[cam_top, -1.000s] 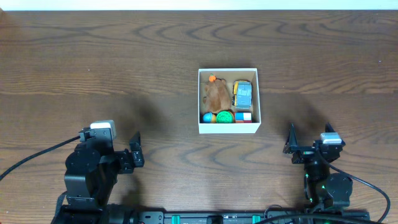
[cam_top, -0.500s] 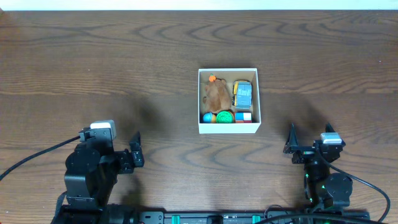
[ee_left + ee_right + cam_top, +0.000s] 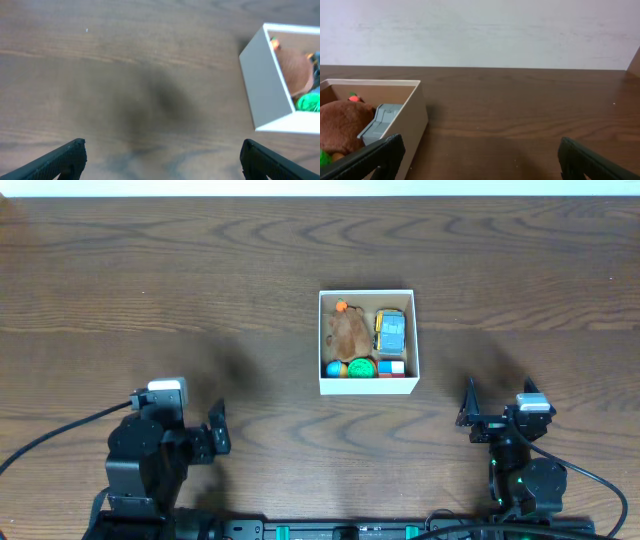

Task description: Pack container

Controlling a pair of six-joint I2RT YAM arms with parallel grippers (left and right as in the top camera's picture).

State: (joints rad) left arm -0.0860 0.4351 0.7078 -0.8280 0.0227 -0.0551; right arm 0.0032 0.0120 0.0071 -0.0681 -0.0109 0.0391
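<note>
– Container (image 3: 368,386): location, please.
– One square box, white walls, brown inside, no lid. Stands flat on table (image 3: 150,270), about mid-depth, a little right of centre. Apart from both arms, nearer the right one.
– Contents?
– Item one, brown plush toy (image 3: 349,333), left half, with an orange bit (image 3: 341,307) at its far end. Item two, grey-blue toy car (image 3: 391,330) with yellow trim, right half, lengthwise beside the plush. Along the near wall, left to right: blue ball (image 3: 334,369), green round piece (image 3: 361,367), red and white block (image 3: 393,367). All lie inside the walls. What the green piece is, cannot tell.
– Left gripper (image 3: 162,145)?
– Fingers spread wide, nothing between them. Sits at the near edge of the table, left of the box. Its camera catches the box's white side at the right of the frame.
– Right gripper (image 3: 481,142)?
– Same entry: fingers wide apart, empty. Near edge, right of the box, well above the table. Its camera sees the box to the left, plush and car showing over the rim, and a pale wall (image 3: 480,30) beyond the table's far edge.
– Other?
– One black cable (image 3: 50,435), trailing from the left arm toward the left edge; another looping beside the right arm.
</note>
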